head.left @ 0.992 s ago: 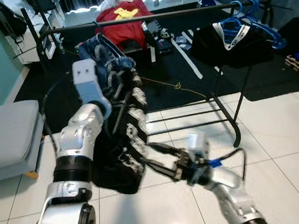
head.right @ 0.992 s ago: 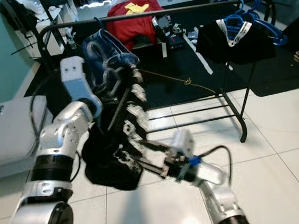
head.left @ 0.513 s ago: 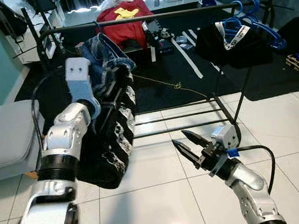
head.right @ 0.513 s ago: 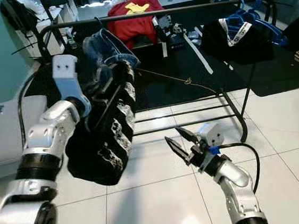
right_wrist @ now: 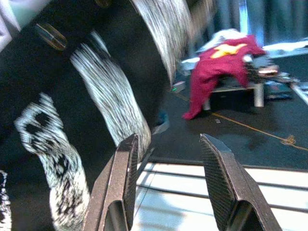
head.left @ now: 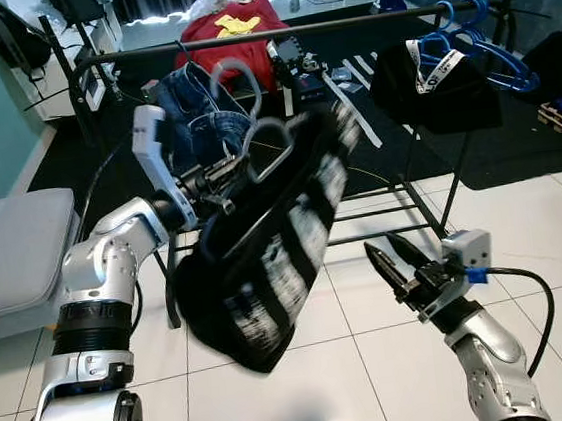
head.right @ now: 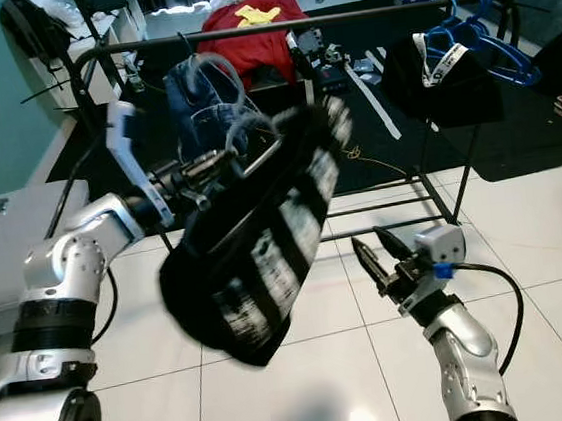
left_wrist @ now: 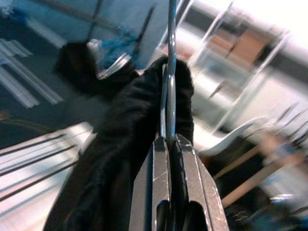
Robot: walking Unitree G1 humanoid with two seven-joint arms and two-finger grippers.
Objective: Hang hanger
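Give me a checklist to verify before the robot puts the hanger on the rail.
1. Left hand grips the hanger: ok, fingers shut on its wire.
2. Black garment sits on the hanger: ok, though blurred from swinging.
3. Hook is over the rail: not ok, it is below and in front of it.
4. Free space on the rail: ok, a gap shows between the jeans and the blue hangers.
5. Right hand is clear of the garment: ok, open and apart, low at the side.
6. Hook faces the rail: cannot tell.
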